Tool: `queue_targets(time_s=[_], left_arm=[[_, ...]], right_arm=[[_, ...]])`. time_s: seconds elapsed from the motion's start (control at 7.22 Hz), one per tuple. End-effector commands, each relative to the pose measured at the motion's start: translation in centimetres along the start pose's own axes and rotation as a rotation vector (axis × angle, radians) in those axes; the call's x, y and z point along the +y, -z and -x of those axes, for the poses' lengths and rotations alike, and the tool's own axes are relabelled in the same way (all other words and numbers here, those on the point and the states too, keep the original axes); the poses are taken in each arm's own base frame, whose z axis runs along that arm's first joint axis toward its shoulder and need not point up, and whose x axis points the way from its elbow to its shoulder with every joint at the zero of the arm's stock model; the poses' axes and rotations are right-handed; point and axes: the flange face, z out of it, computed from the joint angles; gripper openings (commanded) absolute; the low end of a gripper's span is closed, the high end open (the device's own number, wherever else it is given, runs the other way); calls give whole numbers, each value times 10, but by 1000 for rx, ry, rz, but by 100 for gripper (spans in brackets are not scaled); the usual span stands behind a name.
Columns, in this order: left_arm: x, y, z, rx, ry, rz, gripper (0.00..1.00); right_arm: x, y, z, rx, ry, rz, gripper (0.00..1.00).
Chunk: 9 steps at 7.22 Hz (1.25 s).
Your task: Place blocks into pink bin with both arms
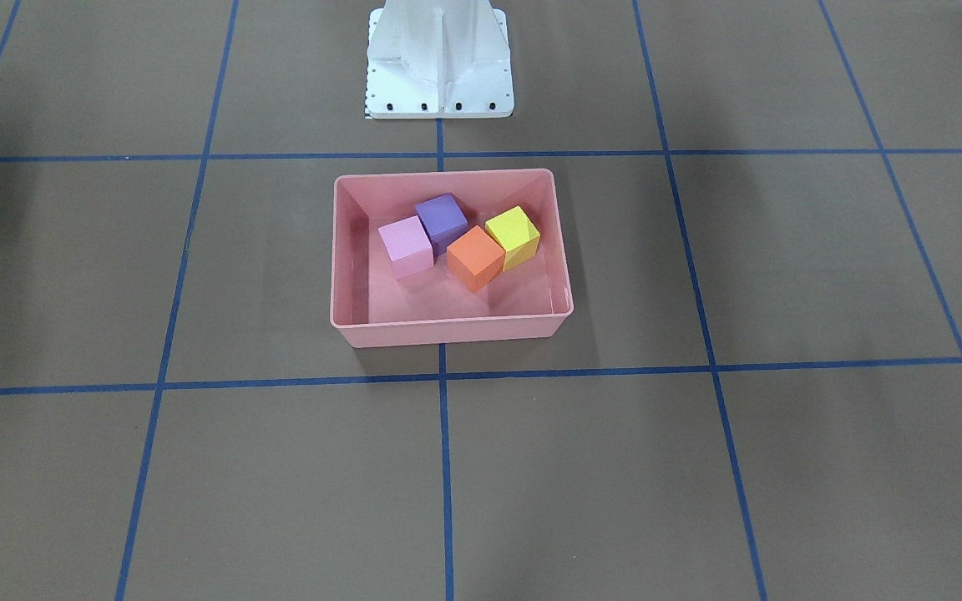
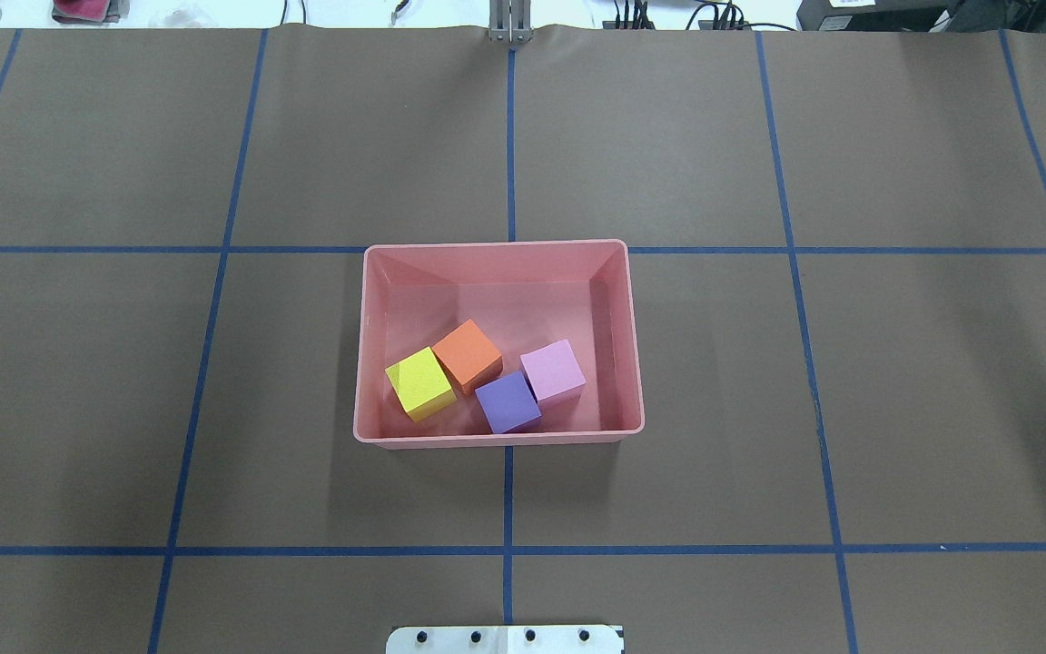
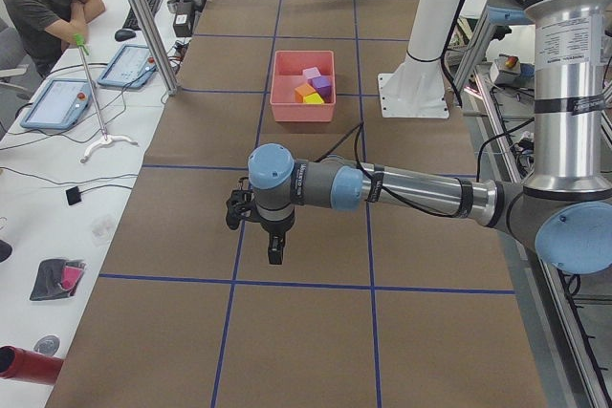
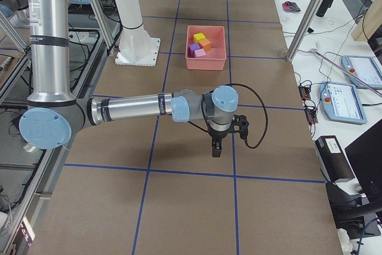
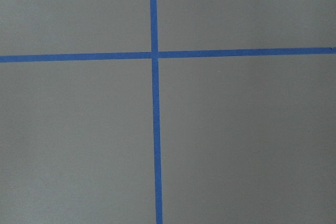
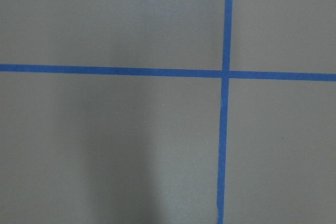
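The pink bin (image 1: 448, 332) stands at the table's middle, also in the overhead view (image 2: 496, 246). All four blocks lie inside it: light pink (image 1: 406, 247), purple (image 1: 441, 217), orange (image 1: 475, 257) and yellow (image 1: 513, 237). In the overhead view they are yellow (image 2: 419, 383), orange (image 2: 467, 355), purple (image 2: 508, 401) and pink (image 2: 553, 371). My left gripper (image 3: 275, 253) hangs over bare table, far from the bin. My right gripper (image 4: 216, 150) does the same at the other end. Both show only in side views, so I cannot tell if they are open or shut. Both wrist views show only tape lines.
The white pedestal base (image 1: 439, 75) stands just behind the bin. Blue tape lines (image 2: 509, 549) grid the brown table. A seated person (image 3: 43, 7) and tablets (image 3: 57, 102) are at a side bench. Metal posts (image 4: 310, 16) stand at the table's edges.
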Motion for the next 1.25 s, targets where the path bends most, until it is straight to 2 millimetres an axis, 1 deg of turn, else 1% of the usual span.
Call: queue_targets(time_s=[0.0, 0.28, 0.69, 1.11], left_arm=[[0, 1, 0, 0, 1, -1, 100], [0, 1, 0, 0, -2, -1, 100], [-1, 1, -1, 2, -1, -2, 100], [0, -3, 3, -1, 8, 5, 100]], right_arm=[[-2, 2, 2, -2, -8, -13, 99], [-3, -1, 0, -9, -42, -44, 99], [-2, -3, -3, -2, -38, -51, 99], [-2, -3, -3, -2, -38, -51, 99]])
